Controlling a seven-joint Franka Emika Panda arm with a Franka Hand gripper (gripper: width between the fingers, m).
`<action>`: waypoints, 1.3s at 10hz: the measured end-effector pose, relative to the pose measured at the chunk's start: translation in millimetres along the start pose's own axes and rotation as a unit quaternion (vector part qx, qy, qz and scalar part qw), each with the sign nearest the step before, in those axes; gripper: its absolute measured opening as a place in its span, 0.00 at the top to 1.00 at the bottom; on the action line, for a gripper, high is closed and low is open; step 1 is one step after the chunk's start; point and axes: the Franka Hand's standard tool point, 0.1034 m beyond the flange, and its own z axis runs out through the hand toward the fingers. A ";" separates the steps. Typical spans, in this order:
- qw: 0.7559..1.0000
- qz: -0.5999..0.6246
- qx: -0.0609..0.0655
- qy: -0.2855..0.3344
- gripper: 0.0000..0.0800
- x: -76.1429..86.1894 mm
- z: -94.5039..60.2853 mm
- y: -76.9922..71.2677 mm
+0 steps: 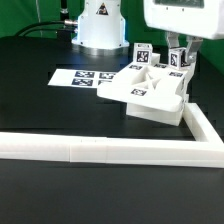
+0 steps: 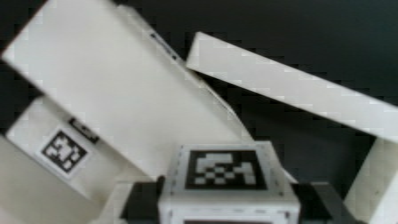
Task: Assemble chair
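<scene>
The white chair parts lie clustered on the black table at the exterior view's right, flat slabs with small tagged blocks standing on them. My gripper comes down from above onto the cluster's far right end. In the wrist view my gripper has its dark fingers on both sides of a white tagged block and appears shut on it. Beyond the block lie a large tagged slab and a second slab.
The long white L-shaped border rail runs along the front and up the exterior view's right side, close to the cluster. The marker board lies flat left of the parts. The robot base stands at the back.
</scene>
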 end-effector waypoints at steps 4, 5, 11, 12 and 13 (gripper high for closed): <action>0.991 0.132 0.002 -0.007 0.64 -2.0 0.4 -0.2; 0.991 0.133 0.001 -0.007 0.64 -2.1 0.4 -0.1; 1.000 -0.008 0.002 -0.006 0.19 -2.1 0.8 0.0; 0.999 -0.037 0.002 -0.006 0.19 -2.0 0.8 0.0; 0.996 -0.094 0.003 -0.006 0.19 -1.8 0.8 0.1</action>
